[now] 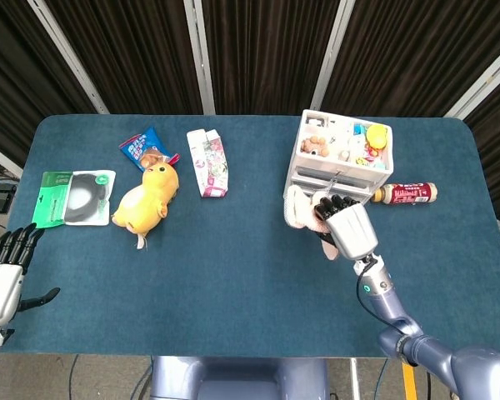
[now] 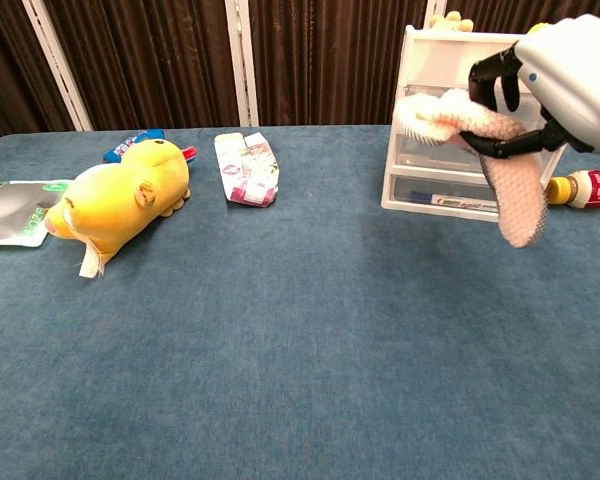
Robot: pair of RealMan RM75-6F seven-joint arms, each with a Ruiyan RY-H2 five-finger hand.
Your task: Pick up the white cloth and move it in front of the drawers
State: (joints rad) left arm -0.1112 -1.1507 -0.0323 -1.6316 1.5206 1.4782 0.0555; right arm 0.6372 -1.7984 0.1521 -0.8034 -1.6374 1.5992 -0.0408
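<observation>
Right hand (image 2: 555,75) was seen clenched on the cloth (image 2: 485,150), held in the air in front of the drawers (image 2: 450,130); one end hung down. Left hand (image 1: 2,279) was caught only in the head view, at the table's (image 1: 250,275) near-left edge, released, fingers apart, nothing held. A pen in the bottom drawer was shown only by the chest view; the clutter on the unit's top fully only by the head view. Counted: one cloth, one drawer unit, one bottle (image 1: 407,193), one duck (image 1: 146,198), one carton (image 1: 208,162), one snack bag (image 1: 146,148), one pouch (image 1: 75,197).
</observation>
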